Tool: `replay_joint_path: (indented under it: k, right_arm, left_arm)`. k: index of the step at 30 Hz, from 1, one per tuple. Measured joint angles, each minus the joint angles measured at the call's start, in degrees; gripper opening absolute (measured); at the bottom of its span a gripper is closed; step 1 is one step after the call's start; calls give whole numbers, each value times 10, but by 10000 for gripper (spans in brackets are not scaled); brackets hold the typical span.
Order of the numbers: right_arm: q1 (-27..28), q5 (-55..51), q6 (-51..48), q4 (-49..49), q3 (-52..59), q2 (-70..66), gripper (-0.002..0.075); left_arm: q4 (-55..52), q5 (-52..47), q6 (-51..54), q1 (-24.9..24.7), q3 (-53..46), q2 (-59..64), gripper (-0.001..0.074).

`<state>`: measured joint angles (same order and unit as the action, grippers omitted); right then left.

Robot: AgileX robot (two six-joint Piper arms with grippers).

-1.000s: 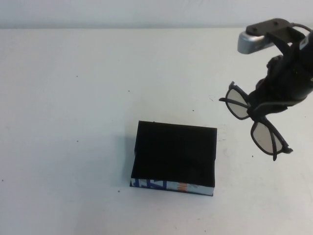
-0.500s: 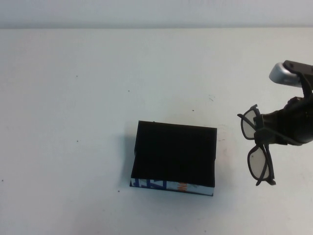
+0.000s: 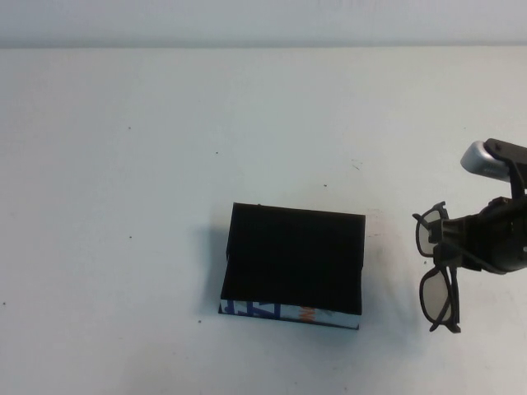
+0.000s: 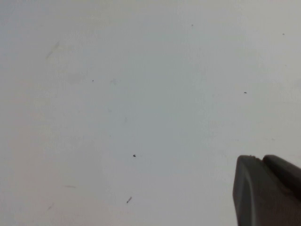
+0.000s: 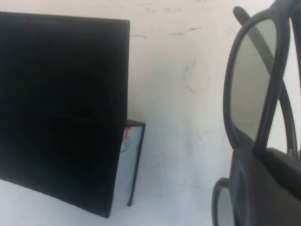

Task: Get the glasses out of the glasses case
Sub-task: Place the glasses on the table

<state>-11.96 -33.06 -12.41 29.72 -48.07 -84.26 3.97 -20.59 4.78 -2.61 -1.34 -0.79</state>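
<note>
Table [image 3: 165, 123] fills your high view, white and lightly speckled. Lower centre of that frame you see the glasses case [image 3: 294, 267], a black box with its white printed front edge facing the bottom of the frame; nothing touches it. At the right edge you find the right gripper [image 3: 458, 244], clamped on the glasses [image 3: 435, 267], which hang clear of the case with their lenses stacked one above the other in the frame. Your left gripper [image 4: 267, 192] shows only as a dark tip in the lower right corner of its wrist view; you cannot tell whether it is apart or together.
</note>
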Motion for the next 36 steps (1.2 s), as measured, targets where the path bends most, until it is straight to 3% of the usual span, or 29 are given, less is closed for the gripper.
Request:
replay_joint_path:
  k: [8,15,21,24,30,36]
  right_arm:
    - [0,1,0,1,0,-16,6]
    - [0,6,0,2,0,-16,108]
    - [0,5,0,0,-1,-16,130]
    - [0,-23,0,-22,-13,-16,116]
    - [0,-66,1,-78,-55,14,6]
    - [0,-78,2,-137,-69,108,-15]
  left_arm:
    - [0,0,0,0,0,0,-5]
    - [0,0,0,0,0,0,-5]
    - [0,0,0,0,0,0,-5]
    - [0,0,0,0,0,0,-5]
    - [0,0,0,0,0,0,-5]
    - [0,0,0,0,0,0,-5]
